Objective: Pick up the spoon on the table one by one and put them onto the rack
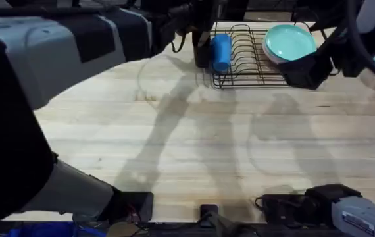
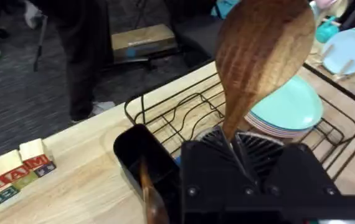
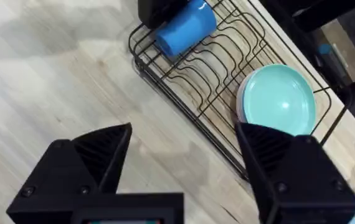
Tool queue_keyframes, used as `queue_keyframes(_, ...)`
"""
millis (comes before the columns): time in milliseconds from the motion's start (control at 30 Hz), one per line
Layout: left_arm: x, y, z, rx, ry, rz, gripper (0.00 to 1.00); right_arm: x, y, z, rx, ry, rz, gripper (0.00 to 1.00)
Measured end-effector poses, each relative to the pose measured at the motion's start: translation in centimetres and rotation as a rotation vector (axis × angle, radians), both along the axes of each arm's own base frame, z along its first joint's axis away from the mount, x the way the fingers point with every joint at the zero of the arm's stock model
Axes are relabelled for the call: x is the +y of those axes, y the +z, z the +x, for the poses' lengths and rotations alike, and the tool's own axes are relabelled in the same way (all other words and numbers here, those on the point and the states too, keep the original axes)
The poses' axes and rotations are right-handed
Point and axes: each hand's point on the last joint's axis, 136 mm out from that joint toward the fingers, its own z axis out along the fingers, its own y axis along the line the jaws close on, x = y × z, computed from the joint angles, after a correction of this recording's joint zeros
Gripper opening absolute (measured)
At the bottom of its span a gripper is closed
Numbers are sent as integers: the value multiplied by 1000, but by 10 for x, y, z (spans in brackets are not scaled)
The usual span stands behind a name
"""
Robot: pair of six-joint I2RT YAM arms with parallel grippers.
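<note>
**A:** Talk me through it, biggest thing first

**B:** The table (image 1: 194,151), pale planks, bare in front of me. At the far side the rack (image 1: 253,62), black wire, teal plates (image 1: 289,43) stacked at one end, a blue cup (image 1: 221,51) lying at the other beside the tall black utensil holder (image 2: 143,158)

**A:** And your grippers?

**B:** My left gripper (image 2: 240,155) is clenched on the broad reddish spoon (image 2: 261,56), pinching the neck just under the bowl, bowl up, right above the holder. A second wooden handle (image 2: 149,193) already pokes out of it. My right gripper (image 3: 184,162) hangs spread wide over the table by the rack, holding nothing

**A:** How will that spoon behave?

**B:** I'd judge it light, stiff, smooth wood: a narrow neck could twist, so I'd keep the pinch firm
</note>
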Motion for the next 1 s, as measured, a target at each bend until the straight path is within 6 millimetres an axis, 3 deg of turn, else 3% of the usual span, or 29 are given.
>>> queue_keyframes(267,-8,-2,0,-20,96,45,43,0,0,0,0,0,0,998)
queue_keyframes(567,11,3,2,-1,265,57,43,0,0,0,-1,2,-2,998)
queue_keyframes(767,2,2,-7,-7,367,80,43,0,0,0,-1,3,-3,998)
queue_keyframes(1000,1,-16,-18,53,417,126,44,0,0,0,-2,6,-5,998)
